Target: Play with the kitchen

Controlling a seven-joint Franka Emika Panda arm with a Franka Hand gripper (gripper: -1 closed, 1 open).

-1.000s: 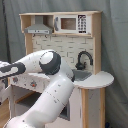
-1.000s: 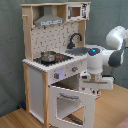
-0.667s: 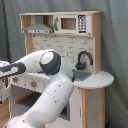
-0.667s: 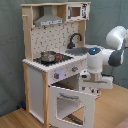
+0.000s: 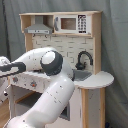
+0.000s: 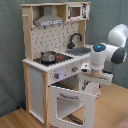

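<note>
Kitchen (image 6: 50, 60) oven door (image 6: 70, 104) open, arm (image 6: 102, 57) beside it, pot (image 6: 48, 56) on hob; finger state unclear.

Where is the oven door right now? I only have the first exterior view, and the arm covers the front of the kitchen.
Observer: In the second exterior view the oven door stands open, swung out from the front of the kitchen.
Operator: Is anything on the stove?
Observer: Yes, a small pot sits on the stovetop, to the second exterior view's left of the sink.
Operator: And where is the claw?
Observer: The claw is below the counter's edge, just above the open door's corner on the second exterior view's right. I cannot tell whether it touches the door.
</note>
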